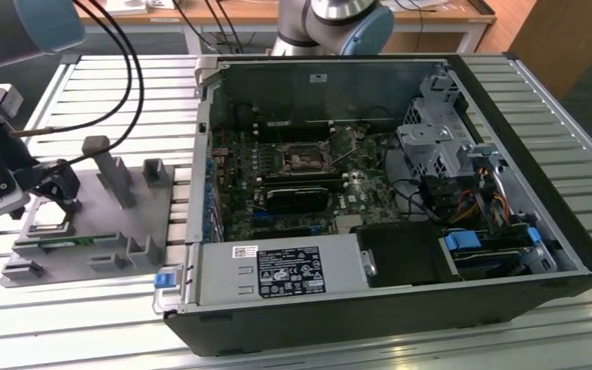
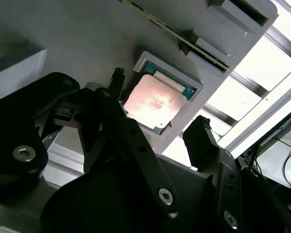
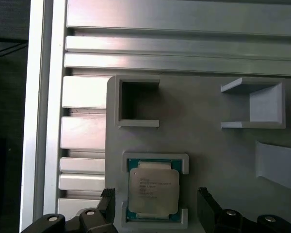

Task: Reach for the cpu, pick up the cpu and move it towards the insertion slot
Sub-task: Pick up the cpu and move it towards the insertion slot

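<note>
Cpu (image 3: pixel 153 191) lay flat, silver plate up, in its shallow pocket on the grey fixture plate (image 3: pixel 208 145). In the first wrist view it sat between the jaws. Jaws stood wide open and empty, with one of the fingers (image 3: pixel 108 201) off each side of the chip and a gap on both sides. Insertion slot (image 1: pixel 301 159) sat well apart from the jaws, on the board inside the open computer case (image 1: pixel 378 308). Fixture plate and case rested on the slatted bench (image 1: pixel 90 85).
</note>
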Motion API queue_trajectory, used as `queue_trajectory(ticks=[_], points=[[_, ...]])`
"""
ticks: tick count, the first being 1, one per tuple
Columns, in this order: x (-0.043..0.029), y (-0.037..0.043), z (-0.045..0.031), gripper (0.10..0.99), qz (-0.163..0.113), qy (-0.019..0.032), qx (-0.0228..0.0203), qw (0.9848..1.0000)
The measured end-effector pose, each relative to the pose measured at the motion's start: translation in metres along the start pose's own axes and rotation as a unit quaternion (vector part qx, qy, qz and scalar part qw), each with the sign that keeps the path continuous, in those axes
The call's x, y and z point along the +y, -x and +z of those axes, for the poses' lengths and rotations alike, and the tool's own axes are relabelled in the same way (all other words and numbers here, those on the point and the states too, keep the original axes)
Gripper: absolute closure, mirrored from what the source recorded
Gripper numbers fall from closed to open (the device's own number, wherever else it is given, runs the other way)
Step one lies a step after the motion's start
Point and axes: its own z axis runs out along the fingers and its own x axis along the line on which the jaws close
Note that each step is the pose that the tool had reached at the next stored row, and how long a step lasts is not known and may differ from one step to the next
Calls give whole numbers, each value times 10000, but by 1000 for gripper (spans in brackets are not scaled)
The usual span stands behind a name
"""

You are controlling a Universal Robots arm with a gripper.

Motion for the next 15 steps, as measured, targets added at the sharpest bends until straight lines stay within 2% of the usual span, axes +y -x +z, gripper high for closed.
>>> queue_trajectory(ticks=[9, 13, 15], points=[[31, 1, 108, 322, 0, 2, -1, 10000], [30, 0, 121, 337, 0, 3, 1, 10000], [31, 0, 122, 467, 0, 3, 0, 10000]])
